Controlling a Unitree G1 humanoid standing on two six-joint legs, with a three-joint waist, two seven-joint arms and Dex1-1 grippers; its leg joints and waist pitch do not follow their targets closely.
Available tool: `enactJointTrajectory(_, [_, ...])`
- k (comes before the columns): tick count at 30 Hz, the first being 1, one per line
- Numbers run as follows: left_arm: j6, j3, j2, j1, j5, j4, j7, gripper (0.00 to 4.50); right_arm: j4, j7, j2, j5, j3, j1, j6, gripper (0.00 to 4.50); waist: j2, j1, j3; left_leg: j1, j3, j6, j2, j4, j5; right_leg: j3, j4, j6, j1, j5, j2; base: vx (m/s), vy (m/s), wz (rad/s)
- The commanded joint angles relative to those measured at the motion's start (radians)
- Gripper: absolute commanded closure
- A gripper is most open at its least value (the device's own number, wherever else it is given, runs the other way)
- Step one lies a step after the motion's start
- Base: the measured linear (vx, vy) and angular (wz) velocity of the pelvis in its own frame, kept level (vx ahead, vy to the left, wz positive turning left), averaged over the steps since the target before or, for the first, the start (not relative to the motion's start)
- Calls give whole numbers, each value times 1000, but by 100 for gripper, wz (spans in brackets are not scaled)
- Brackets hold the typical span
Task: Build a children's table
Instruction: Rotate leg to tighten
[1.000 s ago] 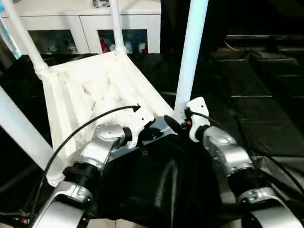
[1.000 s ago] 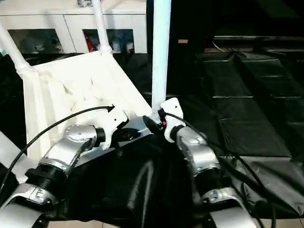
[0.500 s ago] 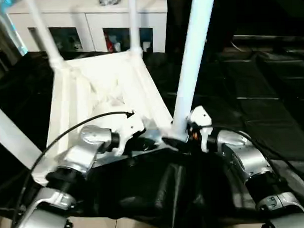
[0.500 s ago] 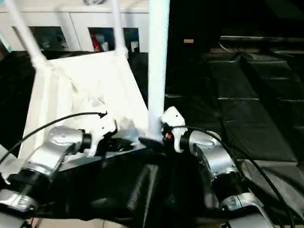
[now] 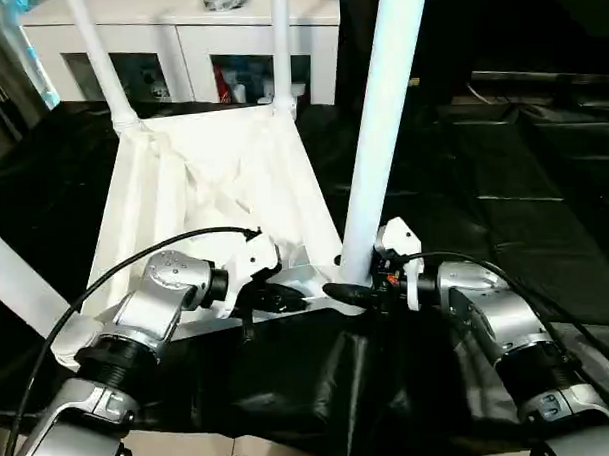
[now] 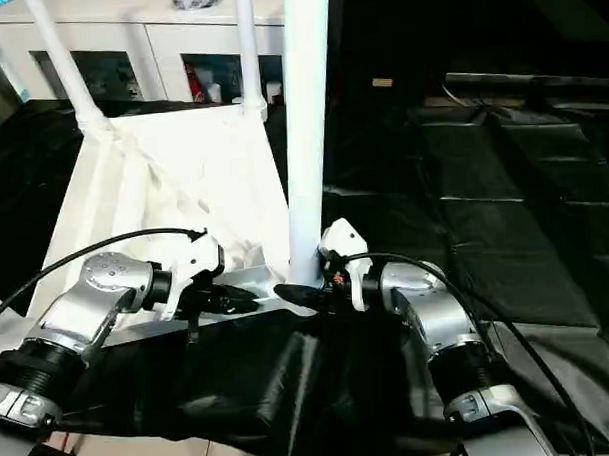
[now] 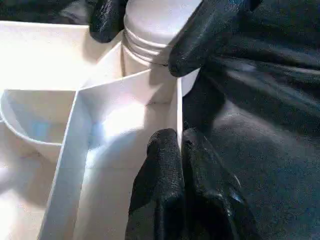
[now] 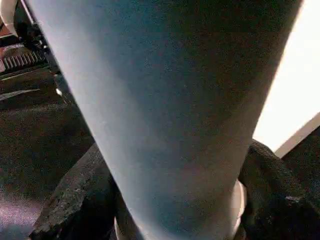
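The children's table [image 5: 213,181] lies upside down on black cloth, ribbed underside up, with white legs rising from its corner sockets. At the near right corner a leg [image 5: 381,115] stands upright in its socket. My right gripper [image 5: 352,294] reaches in from the right and its black fingers [image 7: 210,35] sit on either side of that leg's base [image 7: 155,25], touching it. In the right wrist view the leg [image 8: 165,100] rises between the fingers [image 8: 75,200]. My left gripper [image 7: 180,150] is shut, pinching the table's thin near rim [image 7: 177,115] just beside that socket.
Three more legs stand at the far left [image 5: 98,55], far right [image 5: 280,39] and near left [image 5: 16,283] corners. A white cabinet [image 5: 178,32] stands behind. Black cloth [image 5: 290,389] and black padded mats [image 5: 523,180] cover the ground. A black cable [image 5: 165,248] loops over my left wrist.
The camera has shifted. My right gripper has moved in around the base of the near right leg and its jaws have narrowed on it. My left gripper keeps its pinch on the rim.
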Motion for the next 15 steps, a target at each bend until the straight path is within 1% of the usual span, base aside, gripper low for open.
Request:
enactJointTrajectory(1, [1, 7, -78, -49, 6, 20, 108, 450, 70, -177, 71, -49, -2, -25, 18, 178, -12, -4, -61, 10, -3, 36, 32, -67, -222, 43, -68, -223, 49, -252, -63, 0, 0, 0])
enactJointTrajectory(2, [4, 14, -93, -58, 8, 30, 137, 450, 96, -242, 89, -60, -10, -33, 22, 178, -9, -7, -58, 11, -4, 23, 31, -69, -245, 43, -74, -210, 48, -305, -64, 0, 0, 0])
enactJointTrajectory(3, [5, 15, -97, -60, 8, 31, 142, 450, 100, -254, 93, -61, -12, -35, 23, 178, -9, -10, -58, 12, -6, 14, 30, -70, -259, 42, -75, -204, 47, -333, -64, 0, 0, 0])
enactJointTrajectory(4, [8, 18, -109, -66, 10, 36, 162, 450, 118, -300, 107, -66, -20, -41, 24, 178, -11, -13, -57, 12, -7, 5, 29, -71, -279, 42, -80, -186, 47, -375, -65, 0, 0, 0])
enactJointTrajectory(5, [11, 18, -123, -72, 14, 41, 184, 450, 133, -342, 125, -64, -28, -46, 28, 178, -10, -16, -58, 11, -9, 1, 30, -72, -285, 43, -81, -175, 47, -385, -66, 0, 0, 0])
enactJointTrajectory(6, [12, 20, -144, -82, 21, 53, 219, 450, 149, -397, 148, -62, -40, -53, 36, 178, -8, -21, -58, 12, -8, 1, 29, -72, -289, 44, -82, -174, 44, -374, -63, 0, 0, 0])
enactJointTrajectory(7, [13, 20, -148, -84, 23, 55, 226, 450, 151, -405, 153, -61, -42, -55, 38, 178, -9, -22, -58, 12, -10, 0, 30, -72, -290, 43, -82, -176, 45, -368, -64, 0, 0, 0])
enactJointTrajectory(8, [14, 19, -167, -94, 33, 67, 262, 450, 163, -447, 176, -60, -50, -61, 45, 178, -7, -25, -59, 11, -8, 4, 29, -71, -285, 44, -81, -180, 45, -345, -62, 0, 0, 0])
enactJointTrajectory(9, [17, 16, -195, -106, 45, 81, 307, 450, 181, -512, 210, -64, -58, -71, 48, 178, -3, -27, -59, 11, -9, 4, 29, -71, -286, 44, -79, -185, 45, -332, -62, 0, 0, 0])
enactJointTrajectory(10, [20, 14, -211, -111, 50, 85, 327, 450, 192, -550, 230, -70, -59, -78, 43, 178, -5, -28, -60, 12, -7, 3, 28, -71, -280, 45, -80, -185, 43, -326, -61, 0, 0, 0])
enactJointTrajectory(11, [22, 13, -222, -113, 51, 85, 339, 450, 198, -570, 244, -77, -55, -83, 32, 178, -3, -29, -60, 12, -8, 0, 28, -71, -282, 44, -80, -190, 44, -319, -61, 0, 0, 0])
enactJointTrajectory(12, [22, 13, -222, -113, 51, 85, 339, 450, 198, -570, 244, -77, -55, -83, 32, 178, -3, -29, -61, 12, -8, 2, 27, -71, -281, 43, -79, -190, 46, -316, -61, 0, 0, 0])
enactJointTrajectory(13, [25, 13, -233, -112, 50, 82, 346, 450, 201, -571, 254, -87, -47, -85, 16, 178, -3, -28, -62, 10, -6, 8, 28, -69, -280, 44, -78, -193, 46, -305, -62, 0, 0, 0])
enactJointTrajectory(14, [25, 13, -233, -112, 50, 82, 346, 450, 201, -571, 254, -87, -47, -85, 16, 143, -3, -27, -62, 9, -7, 13, 27, -69, -273, 44, -78, -193, 48, -297, -62, 0, 0, 0])
enactJointTrajectory(15, [21, 8, -245, -105, 45, 70, 330, 450, 190, -511, 270, -68, -51, -82, -2, 143, -4, -27, -63, 9, -6, 17, 27, -68, -271, 44, -78, -194, 48, -290, -62, 0, 0, 0])
